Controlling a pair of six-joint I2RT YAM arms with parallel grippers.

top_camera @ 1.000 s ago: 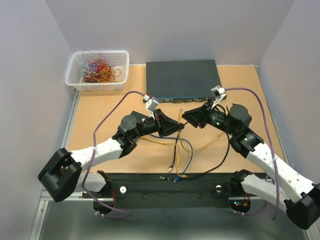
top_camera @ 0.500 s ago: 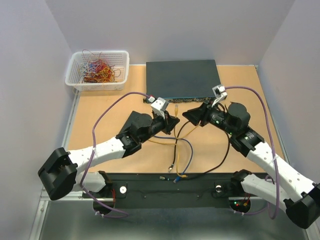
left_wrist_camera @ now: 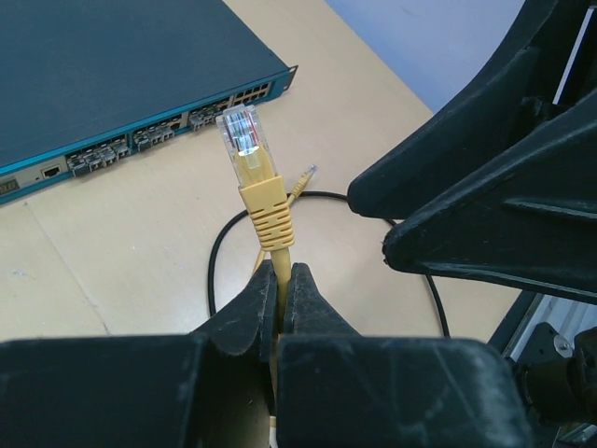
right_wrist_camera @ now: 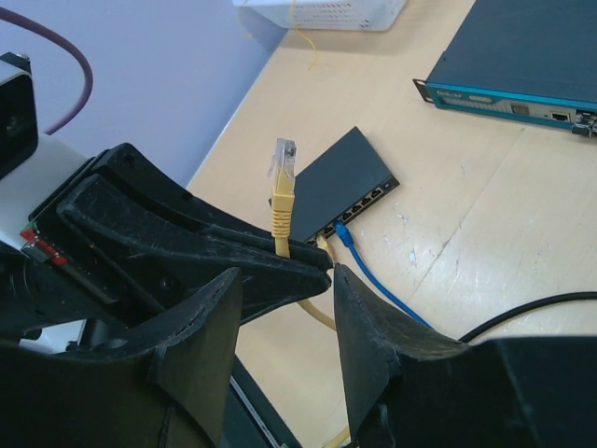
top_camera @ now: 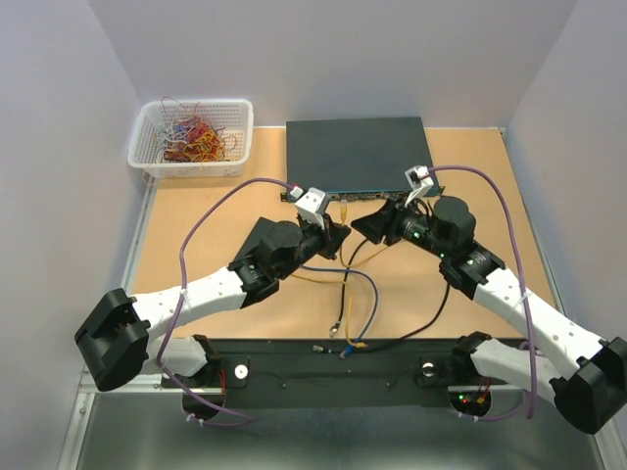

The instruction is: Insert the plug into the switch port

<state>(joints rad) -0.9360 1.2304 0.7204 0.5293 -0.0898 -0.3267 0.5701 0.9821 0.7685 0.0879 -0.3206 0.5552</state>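
My left gripper point(left_wrist_camera: 280, 271) is shut on a yellow cable just below the ribbed boot, so the clear-tipped plug point(left_wrist_camera: 244, 140) stands upright above the fingertips. The plug point(right_wrist_camera: 283, 163) also shows in the right wrist view, rising from the left gripper's fingers. My right gripper point(right_wrist_camera: 287, 275) is open, its fingers either side of the left gripper's tip, touching nothing. Beyond them lies the small flat black box point(right_wrist_camera: 345, 182); its row of switch ports runs along one edge, with a blue and a yellow cable plugged in. From above, both grippers point(top_camera: 338, 235) point(top_camera: 364, 227) meet mid-table.
The large dark grey-blue rack switch point(top_camera: 358, 155) lies at the back of the table. A white basket point(top_camera: 191, 137) of coloured wires stands at the back left. Black, blue and yellow cables point(top_camera: 358, 294) loop over the wooden table between the arms.
The left gripper has turned and moved slightly back with the plug, still beside the right gripper. The right gripper has opened wider and shifted slightly left.
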